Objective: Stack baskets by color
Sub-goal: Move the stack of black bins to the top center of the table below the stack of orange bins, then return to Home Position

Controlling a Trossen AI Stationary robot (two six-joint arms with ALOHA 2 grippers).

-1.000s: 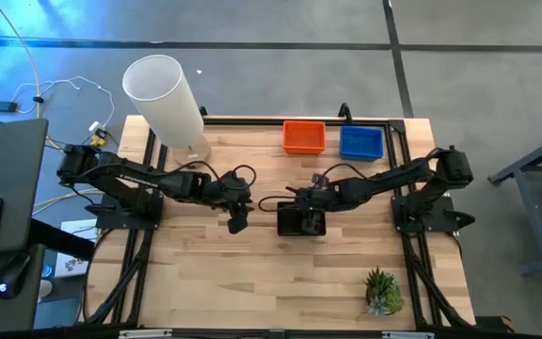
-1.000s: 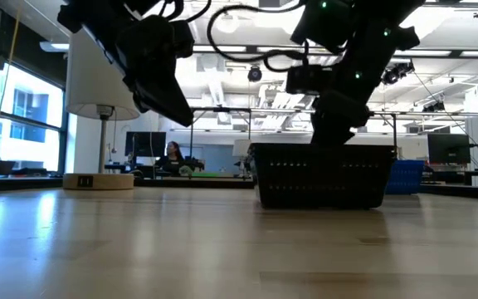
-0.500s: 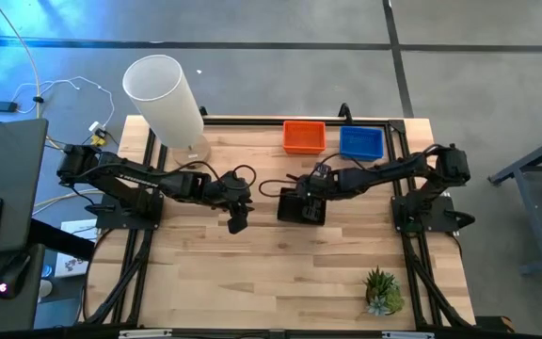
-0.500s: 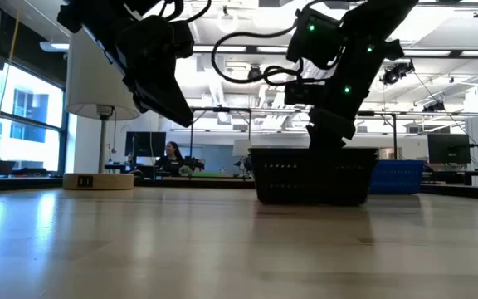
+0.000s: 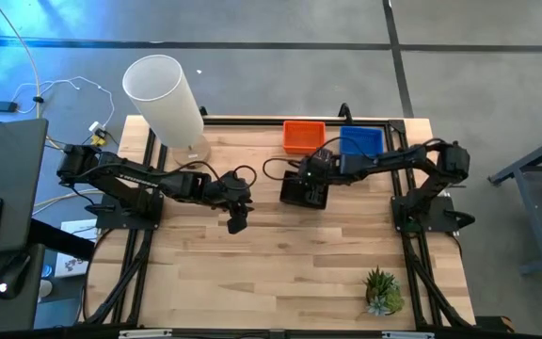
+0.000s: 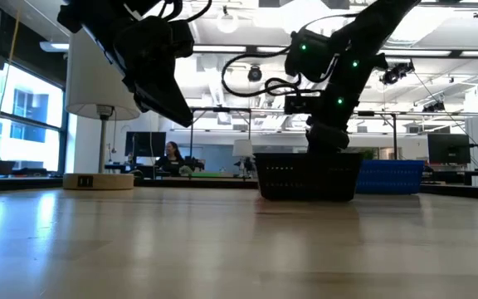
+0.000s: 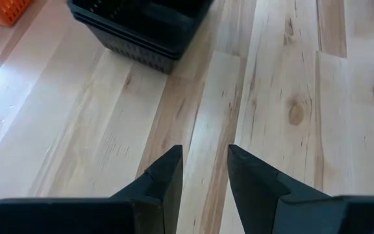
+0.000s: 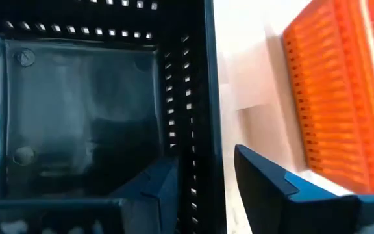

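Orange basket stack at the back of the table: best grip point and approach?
Pinch a rim wall of the orange baskets from straight above, one finger inside and one outside: they sit flat, open side up, with thin mesh walls. I'd take the near long wall; the blue baskets crowd the right side.

Table lamp with a tall white shade stands upright at the far left corner of the light wooden plank table, on a small pale base. Small green potted plant sits near the front right corner. Off the table's left side: white cable on grey floor, dark monitor. A seated person shows far back in the room.
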